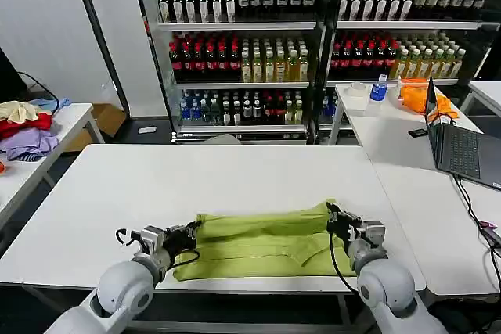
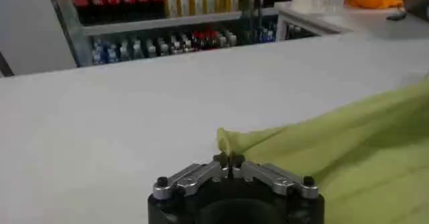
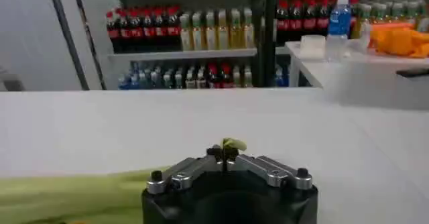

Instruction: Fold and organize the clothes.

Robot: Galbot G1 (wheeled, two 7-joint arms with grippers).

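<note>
Near the table's (image 1: 94, 193) front edge, the left gripper (image 1: 190, 234) and right gripper (image 1: 335, 218) each pinch a corner of the T-shirt (image 1: 258, 244). The fabric looks light and limp, likely best held by its corners.

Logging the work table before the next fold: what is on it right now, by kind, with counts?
Lime green T-shirt, part-folded, lying on the white table: 1
Robot hands pinching it: 2, the left hand shut on its left end, the right hand shut on its right end
Total: 3
</note>
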